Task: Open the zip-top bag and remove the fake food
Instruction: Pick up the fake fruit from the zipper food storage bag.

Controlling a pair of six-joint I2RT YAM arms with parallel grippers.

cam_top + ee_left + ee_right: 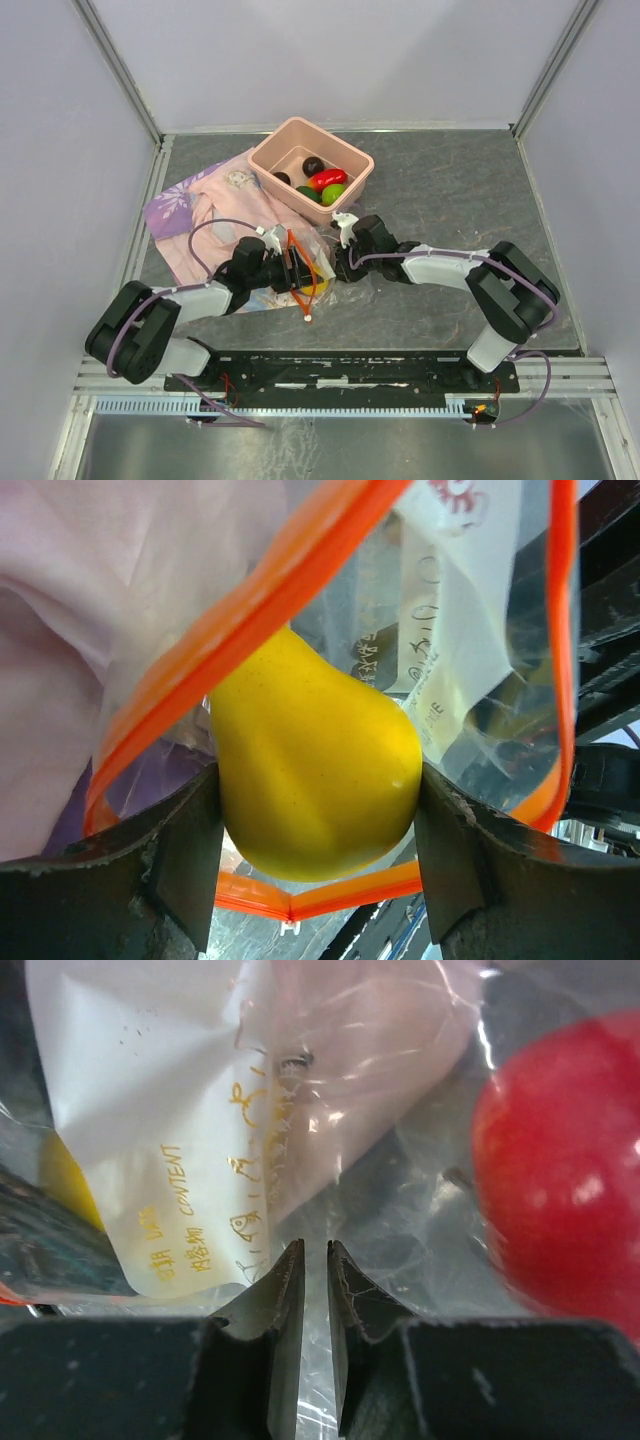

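Left tool [315, 785] tight on yellow fake food [310, 710] — right tool [315, 1252] tight on zip-top bag [385, 1225] film.

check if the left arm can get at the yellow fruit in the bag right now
Likely yes: the bag mouth gapes open and the left gripper has its fingers against both sides of the yellow fruit.

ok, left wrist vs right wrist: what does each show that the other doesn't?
Left wrist only: left claw clamping the yellow fake fruit on both sides. Right wrist only: red fake fruit, and the right claw nearly closed on bag film. Both: zip-top bag plastic and its white printed label.
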